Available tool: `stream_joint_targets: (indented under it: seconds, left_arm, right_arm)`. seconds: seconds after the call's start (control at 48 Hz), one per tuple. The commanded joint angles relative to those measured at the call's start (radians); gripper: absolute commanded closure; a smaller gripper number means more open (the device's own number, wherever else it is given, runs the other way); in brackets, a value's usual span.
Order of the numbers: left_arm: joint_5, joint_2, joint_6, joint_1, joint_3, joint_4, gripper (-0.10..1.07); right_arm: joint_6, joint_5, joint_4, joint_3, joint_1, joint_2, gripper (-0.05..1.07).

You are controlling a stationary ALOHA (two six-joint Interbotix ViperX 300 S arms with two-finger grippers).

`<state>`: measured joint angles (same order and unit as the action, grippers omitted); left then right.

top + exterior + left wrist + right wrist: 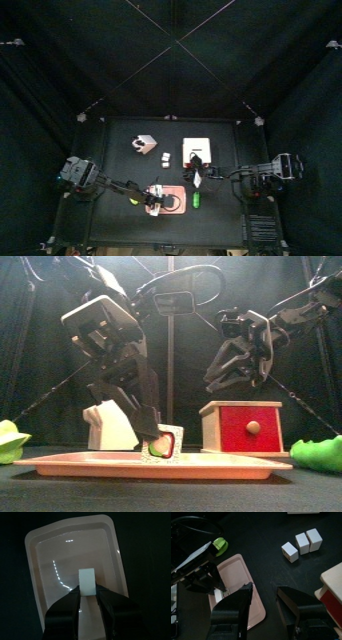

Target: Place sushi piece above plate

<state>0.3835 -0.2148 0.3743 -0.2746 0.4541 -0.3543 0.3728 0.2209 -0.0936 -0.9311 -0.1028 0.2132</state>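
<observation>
The sushi piece (87, 581), a small white block, stands upright on the salmon-pink plate (53, 557), near the plate's middle. My left gripper (88, 596) is shut on it, one jaw tip on each side. In the front view the piece (163, 445) shows green and red on its face and touches the plate (80, 464) under the left gripper (156, 438). In the top view the plate (173, 189) lies near the table's front edge. My right gripper (264, 593) hovers open and empty beside the plate (234, 574), above the dark table.
A white-and-brown cube (142, 145) and small white chunks (301, 543) lie behind the plate. A cream-topped red box (243, 426) stands at the right. Green items lie at the front left (11, 442), the front right (318, 453) and beside the plate (220, 544).
</observation>
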Motion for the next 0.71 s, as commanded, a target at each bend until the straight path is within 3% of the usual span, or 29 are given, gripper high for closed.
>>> stream_joint_targets:
  seconds: [0.0, 0.229, 0.417, 0.688]
  left_arm:
    - [0.0, 0.034, 0.003, 0.009, -0.026, -0.005, 0.45]
    - [-0.003, 0.071, 0.005, 0.054, 0.0, -0.015, 0.45]
    - [-0.012, 0.106, 0.002, 0.126, 0.044, -0.038, 0.45]
    - [-0.032, 0.127, 0.005, 0.258, 0.103, -0.178, 0.45]
  right_arm:
    - [-0.002, 0.003, 0.0, 0.011, -0.002, 0.028, 0.28]
    - [-0.002, 0.003, -0.002, 0.014, -0.002, 0.026, 0.28]
    - [-0.002, 0.003, 0.0, 0.018, -0.002, 0.021, 0.28]
    - [-0.003, 0.003, 0.0, 0.02, -0.008, 0.012, 0.28]
